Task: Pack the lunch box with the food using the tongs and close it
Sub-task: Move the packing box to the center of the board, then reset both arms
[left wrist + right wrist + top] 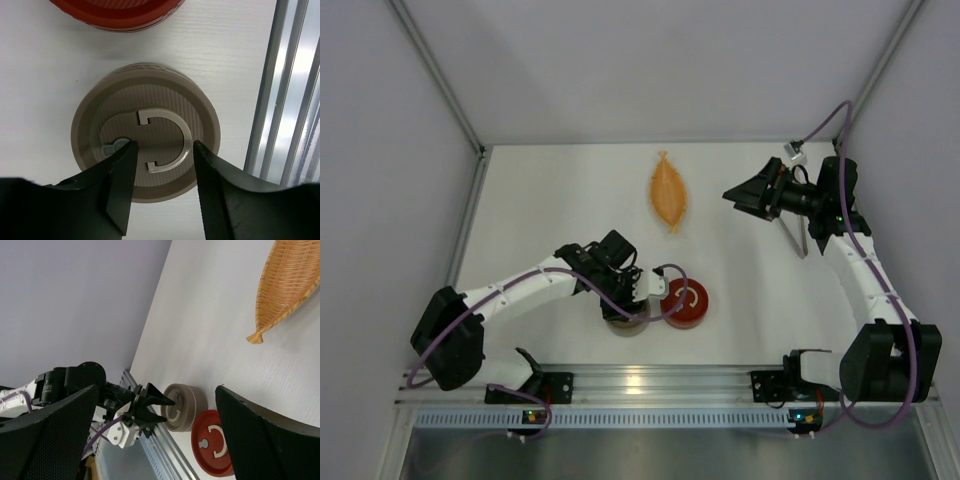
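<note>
The lunch box shows as two round lidded tins near the table's front edge: a beige tin (626, 326) (145, 145) (189, 401) and a red tin (686, 304) (117, 12) (215, 442). Each lid carries a white C-shaped handle (172, 145). My left gripper (632, 306) (162, 150) (167, 407) hovers open just above the beige lid, its fingers on either side of the handle with nothing between them. The silver tongs (795, 236) lie on the table beside my right arm. My right gripper (742, 196) (157, 387) hangs wide open in the air, empty. No food is in view.
An orange leaf-shaped wicker dish (669, 190) (287, 285) lies at the back middle of the table. An aluminium rail (640, 380) (287, 100) runs along the front edge, close to the beige tin. Grey walls enclose the left, back and right sides.
</note>
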